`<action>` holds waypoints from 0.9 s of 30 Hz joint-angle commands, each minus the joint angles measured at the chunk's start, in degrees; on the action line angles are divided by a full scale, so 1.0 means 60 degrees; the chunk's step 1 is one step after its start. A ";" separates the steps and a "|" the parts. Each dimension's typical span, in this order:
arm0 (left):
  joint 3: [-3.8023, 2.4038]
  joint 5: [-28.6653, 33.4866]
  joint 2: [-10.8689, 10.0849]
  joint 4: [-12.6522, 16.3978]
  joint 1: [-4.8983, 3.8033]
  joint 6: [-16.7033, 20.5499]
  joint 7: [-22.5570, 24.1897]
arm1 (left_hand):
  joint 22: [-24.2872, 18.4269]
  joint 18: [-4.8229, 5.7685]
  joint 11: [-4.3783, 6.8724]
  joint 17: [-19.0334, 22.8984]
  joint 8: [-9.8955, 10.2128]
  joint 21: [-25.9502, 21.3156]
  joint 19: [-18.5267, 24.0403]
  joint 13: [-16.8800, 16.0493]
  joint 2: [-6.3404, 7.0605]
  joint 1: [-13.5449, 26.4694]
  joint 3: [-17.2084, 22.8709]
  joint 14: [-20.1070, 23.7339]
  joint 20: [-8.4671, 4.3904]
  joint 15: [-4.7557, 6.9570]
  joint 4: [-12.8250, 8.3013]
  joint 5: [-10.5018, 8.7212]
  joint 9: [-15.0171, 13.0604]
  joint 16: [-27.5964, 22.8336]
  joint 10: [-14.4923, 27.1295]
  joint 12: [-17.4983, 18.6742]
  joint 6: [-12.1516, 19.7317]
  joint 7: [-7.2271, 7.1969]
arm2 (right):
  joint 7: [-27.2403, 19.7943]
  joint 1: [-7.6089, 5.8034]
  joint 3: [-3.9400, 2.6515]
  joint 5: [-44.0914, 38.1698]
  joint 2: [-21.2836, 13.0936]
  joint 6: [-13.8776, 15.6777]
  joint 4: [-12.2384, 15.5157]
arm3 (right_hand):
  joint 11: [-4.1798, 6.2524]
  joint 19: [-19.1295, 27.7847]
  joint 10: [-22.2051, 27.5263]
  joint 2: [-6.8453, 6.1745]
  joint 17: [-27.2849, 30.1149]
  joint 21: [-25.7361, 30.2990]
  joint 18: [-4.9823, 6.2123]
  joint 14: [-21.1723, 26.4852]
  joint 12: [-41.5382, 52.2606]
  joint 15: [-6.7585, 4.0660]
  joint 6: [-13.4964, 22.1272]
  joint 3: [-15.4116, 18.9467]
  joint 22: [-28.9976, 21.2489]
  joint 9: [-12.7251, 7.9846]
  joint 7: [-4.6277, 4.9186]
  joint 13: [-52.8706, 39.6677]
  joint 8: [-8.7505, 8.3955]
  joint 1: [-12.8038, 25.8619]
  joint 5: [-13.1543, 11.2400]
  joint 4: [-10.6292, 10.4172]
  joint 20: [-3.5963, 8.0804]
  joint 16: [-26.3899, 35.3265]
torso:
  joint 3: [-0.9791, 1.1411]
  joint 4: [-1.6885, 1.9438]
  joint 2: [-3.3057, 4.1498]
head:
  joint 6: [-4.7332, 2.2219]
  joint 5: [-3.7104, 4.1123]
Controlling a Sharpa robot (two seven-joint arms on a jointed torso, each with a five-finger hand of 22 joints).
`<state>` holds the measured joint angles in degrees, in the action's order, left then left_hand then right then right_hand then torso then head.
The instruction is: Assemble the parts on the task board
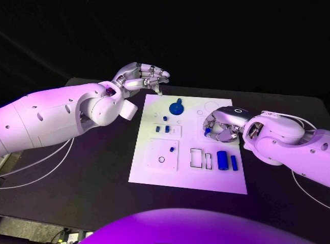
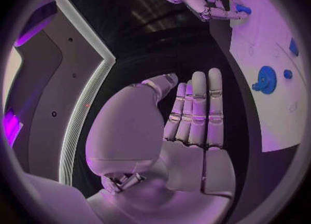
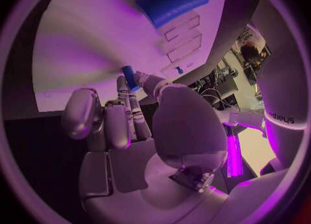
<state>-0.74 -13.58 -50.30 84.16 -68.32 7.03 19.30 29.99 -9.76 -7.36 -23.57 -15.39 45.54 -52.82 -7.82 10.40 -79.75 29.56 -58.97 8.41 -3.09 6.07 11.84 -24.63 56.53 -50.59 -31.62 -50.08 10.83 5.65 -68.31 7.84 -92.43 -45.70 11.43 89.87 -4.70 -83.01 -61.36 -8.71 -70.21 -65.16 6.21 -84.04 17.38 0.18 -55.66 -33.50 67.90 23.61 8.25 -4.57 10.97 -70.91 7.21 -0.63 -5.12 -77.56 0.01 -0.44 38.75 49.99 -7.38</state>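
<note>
The white task board (image 1: 154, 170) lies in the middle of the table. My right hand (image 1: 223, 124) hovers over the board's right side and pinches a small blue peg (image 1: 207, 131) between thumb and fingertips; the right wrist view shows the peg (image 3: 129, 77) just off the board (image 3: 84, 42). My left hand (image 1: 143, 76) hangs above the board's far left corner, holding nothing, with its fingers (image 2: 197, 105) stretched out. A round blue knob (image 1: 176, 108) stands near the far edge. A large blue cylinder (image 1: 222, 159) and a thinner blue bar (image 1: 234, 162) lie at the near right.
Small blue pieces (image 1: 162, 129) sit in the board's left column, with another (image 1: 171, 149) and a ring outline (image 1: 161, 159) nearer to me. Two empty rectangular slots (image 1: 201, 158) lie left of the cylinder. Black table (image 1: 98, 178) surrounds the board.
</note>
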 commanded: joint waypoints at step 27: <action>-0.0005 -0.0019 0.0028 -0.0002 -0.0009 -0.0239 -0.0001 | -0.0015 -0.0120 -0.0024 -0.0018 0.0070 -0.0042 -0.0011 0.0014 -0.0037 0.0074 0.0009 0.0035 0.0044 -0.0040 -0.0048 0.0031 -0.0019 -0.0020 0.0060 0.0046 0.0067 0.0033 | 0.0077 -0.0068 -0.0024 -0.0269 -0.0262 0.1120 0.0494 | 0.0157 -0.0267 -0.0653 0.0613 -0.0584 -0.0752 -0.0301 -0.0450 -0.0226 -0.0201 -0.0334 -0.0706 0.0709 0.0382 -0.0113 -0.0029 0.0478 -0.0375 -0.0660 0.0358 0.0108 -0.0463 | -0.0013 -0.0004 -0.0020 | 0.0001 0.0001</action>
<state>-0.74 -13.58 -50.25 84.09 -68.32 6.77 19.14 30.00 -9.75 -7.37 -23.62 -15.16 45.54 -52.82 -7.82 10.40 -79.75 29.56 -58.97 8.41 -3.08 6.07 11.84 -24.69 56.53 -50.59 -31.62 -50.08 10.83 6.00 -68.54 7.77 -93.40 -47.10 16.24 92.29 -3.75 -83.80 -64.86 -5.19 -73.82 -69.78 5.29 -84.02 16.26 -0.64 -57.26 -37.73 72.23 24.17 7.61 -4.67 13.54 -72.93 2.87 1.12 -4.73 -80.22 -0.04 -0.48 38.62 50.00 -7.44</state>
